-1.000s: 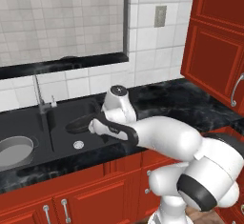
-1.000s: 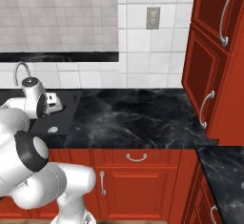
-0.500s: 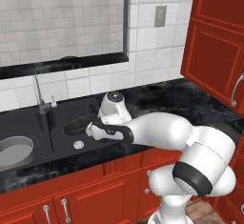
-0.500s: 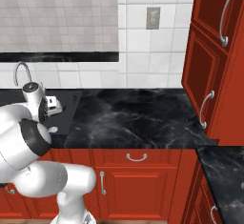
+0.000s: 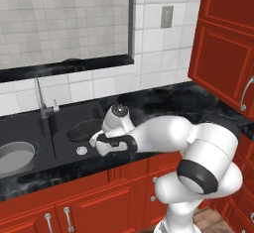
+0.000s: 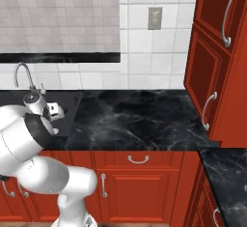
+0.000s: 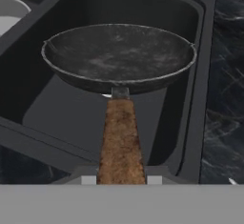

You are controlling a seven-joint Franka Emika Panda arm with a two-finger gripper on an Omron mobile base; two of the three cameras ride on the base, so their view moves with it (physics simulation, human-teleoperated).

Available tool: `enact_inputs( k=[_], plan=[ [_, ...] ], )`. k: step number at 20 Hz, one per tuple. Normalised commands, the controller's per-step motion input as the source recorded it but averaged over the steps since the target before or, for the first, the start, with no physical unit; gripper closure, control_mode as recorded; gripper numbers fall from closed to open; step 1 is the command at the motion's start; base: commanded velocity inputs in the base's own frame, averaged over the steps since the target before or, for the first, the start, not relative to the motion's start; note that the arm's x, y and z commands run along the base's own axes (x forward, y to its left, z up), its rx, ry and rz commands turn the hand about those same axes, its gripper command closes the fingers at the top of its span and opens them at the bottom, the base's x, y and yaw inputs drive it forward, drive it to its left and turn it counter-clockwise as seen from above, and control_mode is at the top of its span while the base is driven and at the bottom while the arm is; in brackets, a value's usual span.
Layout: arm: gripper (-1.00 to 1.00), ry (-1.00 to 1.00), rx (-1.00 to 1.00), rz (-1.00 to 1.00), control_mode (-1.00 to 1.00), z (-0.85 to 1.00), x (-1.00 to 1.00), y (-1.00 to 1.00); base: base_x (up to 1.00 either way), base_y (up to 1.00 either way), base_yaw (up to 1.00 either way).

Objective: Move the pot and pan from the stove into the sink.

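Hand view looks straight along the brown handle to the pan, which hangs level above the right basin of the sink, its dark speckled inside facing up. The gripper is clamped on the handle's near end. From the left base view, the pot sits in the left basin, near the faucet.

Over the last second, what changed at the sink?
The arm moved lower, holding the pan by its brown handle over the right basin of the sink. The gripper stayed shut on the handle; nothing was let go. The pot sat unmoved in the left basin, faucet and counter unchanged.
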Motion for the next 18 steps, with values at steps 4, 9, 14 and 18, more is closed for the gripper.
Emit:
enact_inputs(
  k=[4, 9, 14, 18],
  plan=[
    [1.0, -0.03, 0.0, 0.0, -1.0, -0.2, 0.25, 0.11, 0.0, 0.0, 0.0],
    [1.0, 0.0, 0.0, 0.0, -1.0, -0.14, 0.35, 0.1, 0.0, 0.0, 0.0],
    [1.0, 0.0, 0.0, 0.0, -1.0, -0.09, 0.22, 0.08, 0.0, 0.0, 0.0],
    [1.0, 0.0, 0.0, 0.0, -1.0, -0.01, 0.0, 0.01, 0.0, 0.0, 0.0]
  ],
)
